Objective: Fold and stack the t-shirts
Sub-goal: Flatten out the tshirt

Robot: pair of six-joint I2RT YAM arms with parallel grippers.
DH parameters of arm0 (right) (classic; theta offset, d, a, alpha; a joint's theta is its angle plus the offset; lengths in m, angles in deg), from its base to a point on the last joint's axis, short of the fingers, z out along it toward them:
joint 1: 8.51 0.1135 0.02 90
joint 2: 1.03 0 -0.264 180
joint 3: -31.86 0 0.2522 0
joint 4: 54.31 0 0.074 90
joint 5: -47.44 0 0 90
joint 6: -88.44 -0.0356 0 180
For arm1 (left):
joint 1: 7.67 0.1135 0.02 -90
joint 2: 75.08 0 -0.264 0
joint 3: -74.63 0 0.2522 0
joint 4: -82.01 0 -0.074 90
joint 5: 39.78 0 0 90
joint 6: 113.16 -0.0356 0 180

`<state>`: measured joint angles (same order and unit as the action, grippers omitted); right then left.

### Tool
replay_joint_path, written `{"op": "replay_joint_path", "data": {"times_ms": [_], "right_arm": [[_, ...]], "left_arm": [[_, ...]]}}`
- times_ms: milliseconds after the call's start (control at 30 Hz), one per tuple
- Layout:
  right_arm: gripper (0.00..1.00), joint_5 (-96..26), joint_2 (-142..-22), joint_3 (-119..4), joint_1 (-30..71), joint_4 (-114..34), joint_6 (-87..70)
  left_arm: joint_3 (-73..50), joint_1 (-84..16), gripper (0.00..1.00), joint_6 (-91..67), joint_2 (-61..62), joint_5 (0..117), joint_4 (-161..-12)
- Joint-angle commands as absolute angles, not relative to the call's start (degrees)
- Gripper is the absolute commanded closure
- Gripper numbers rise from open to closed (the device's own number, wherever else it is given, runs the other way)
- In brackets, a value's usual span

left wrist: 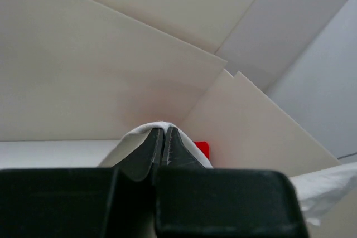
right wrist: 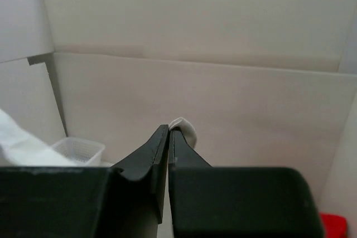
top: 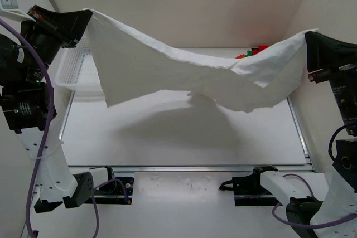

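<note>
Both hands (left wrist: 163, 131) (right wrist: 169, 130) tight on t-shirt (top: 184, 73)

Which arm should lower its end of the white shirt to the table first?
Probably the right: right gripper pinches the white shirt clear of the basket, which sits below the left gripper.

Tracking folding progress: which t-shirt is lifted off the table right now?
The white t-shirt, stretched midair between the left claw and right claw; the red shirt and green shirt lie on the table behind it.
</note>
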<state>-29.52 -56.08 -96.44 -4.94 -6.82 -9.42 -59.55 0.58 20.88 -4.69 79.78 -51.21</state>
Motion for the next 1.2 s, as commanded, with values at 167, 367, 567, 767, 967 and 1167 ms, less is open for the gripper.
{"op": "replay_joint_path", "data": {"times_ms": [167, 367, 567, 767, 967, 1167], "right_arm": [[1.00, -28.0, -71.9, -86.2, -3.9, -13.0, -4.3], [1.00, -29.0, -90.0, -100.1, -3.8, -14.4, 0.4], [1.00, -23.1, -100.4, -117.4, -8.0, -21.0, -3.5], [1.00, -14.2, -92.9, -112.1, -16.1, -25.6, -8.7], [1.00, -13.3, -86.7, -97.8, -16.0, -23.0, -6.3], [1.00, -22.5, -71.3, -68.5, -8.7, -22.5, -3.8]], "left_arm": [[-35.9, 2.3, 1.00, 17.8, 3.1, 83.4, -54.3], [-44.3, 2.8, 1.00, 15.4, 18.7, 84.0, -57.2], [-74.4, 6.3, 1.00, 27.6, 32.2, 96.8, -60.8], [-67.5, 14.7, 1.00, 43.4, 22.9, 103.4, -79.6], [-51.5, 11.1, 1.00, 30.5, 13.4, 100.6, -69.1], [-10.1, 11.6, 1.00, 28.5, -5.0, 100.0, -77.0]]}}
